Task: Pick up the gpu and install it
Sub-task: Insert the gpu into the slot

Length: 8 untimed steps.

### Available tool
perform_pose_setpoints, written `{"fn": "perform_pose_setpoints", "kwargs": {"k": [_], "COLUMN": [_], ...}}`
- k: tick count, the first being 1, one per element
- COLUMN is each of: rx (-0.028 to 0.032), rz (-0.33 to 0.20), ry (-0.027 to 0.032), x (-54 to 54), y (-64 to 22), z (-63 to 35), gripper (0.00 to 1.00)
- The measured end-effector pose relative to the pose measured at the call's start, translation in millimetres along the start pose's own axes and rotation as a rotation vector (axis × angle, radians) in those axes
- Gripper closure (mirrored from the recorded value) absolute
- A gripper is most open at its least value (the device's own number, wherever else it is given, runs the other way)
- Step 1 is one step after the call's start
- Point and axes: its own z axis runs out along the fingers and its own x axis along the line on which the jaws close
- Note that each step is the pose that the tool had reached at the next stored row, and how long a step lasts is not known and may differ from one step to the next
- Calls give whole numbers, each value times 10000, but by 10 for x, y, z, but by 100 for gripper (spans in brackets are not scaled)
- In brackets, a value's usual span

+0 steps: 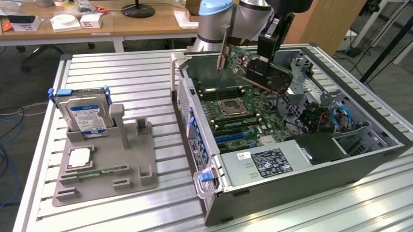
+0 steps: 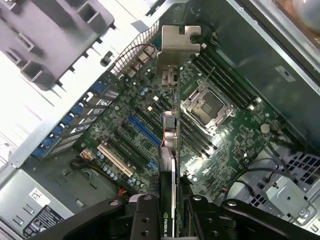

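Observation:
The gpu (image 1: 261,70), a dark card with a silver bracket (image 1: 223,50) at one end, hangs tilted above the open computer case (image 1: 213,203), clear of the motherboard (image 1: 232,108). My gripper (image 1: 266,54) is shut on its upper edge. In the wrist view the gpu (image 2: 169,145) runs edge-on away from my gripper (image 2: 170,220), and its bracket (image 2: 177,42) is at the far end over the motherboard. The black fingers (image 2: 145,217) press on both sides of the card. Below it lie the expansion slots (image 2: 142,130) and the CPU socket (image 2: 207,105).
A grey parts holder (image 1: 103,179) on the slatted table, at the exterior view's left, carries a hard drive with a blue label (image 1: 87,113), a CPU (image 1: 79,157) and a memory stick (image 1: 96,172). The power supply (image 1: 271,162) and cables (image 1: 339,118) sit inside the case.

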Motion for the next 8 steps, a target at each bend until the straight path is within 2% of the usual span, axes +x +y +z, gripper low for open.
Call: {"fn": "perform_pose_setpoints", "kwargs": {"k": [8], "rx": [-13], "rz": [-761], "ry": [5], "x": [-2], "y": [-2], "z": [0], "gripper": [74]}}
